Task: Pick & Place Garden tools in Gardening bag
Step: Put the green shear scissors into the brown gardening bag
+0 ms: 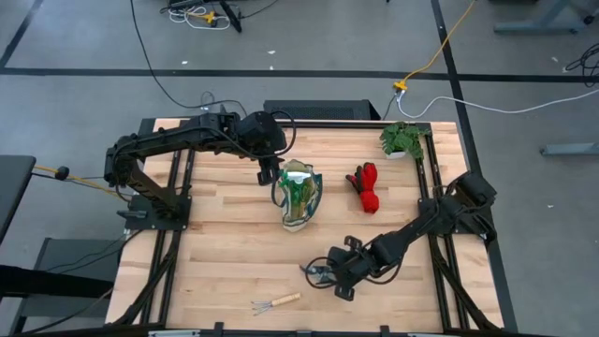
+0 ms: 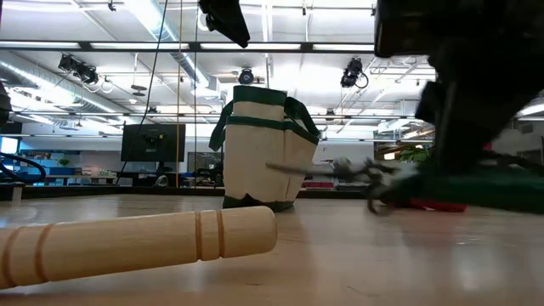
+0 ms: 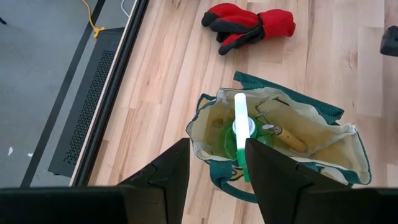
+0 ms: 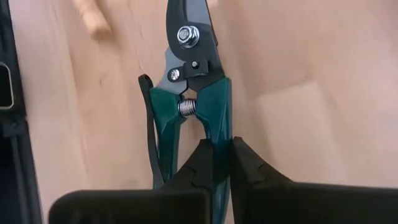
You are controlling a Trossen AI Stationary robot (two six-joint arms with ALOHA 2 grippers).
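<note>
- right gripper [image 4: 222,163] clamped on one handle of the pruning shears [image 4: 189,81], blades pointing ahead of it, already lifted off the table
- gardening bag [image 1: 299,194] well apart from it, mouth up
- left gripper [image 3: 216,163] parted, empty, above bag holding spray bottle [image 3: 241,127]

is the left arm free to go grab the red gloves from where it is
Probably yes: the left gripper hangs open and empty beside the bag, and the gloves lie in the open just past it, uncovered.

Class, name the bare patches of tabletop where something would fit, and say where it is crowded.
Free: the wood left of the beige canvas bag, and between the bag and the wooden-handled rake. Crowded: around the red gloves and potted plant.
</note>
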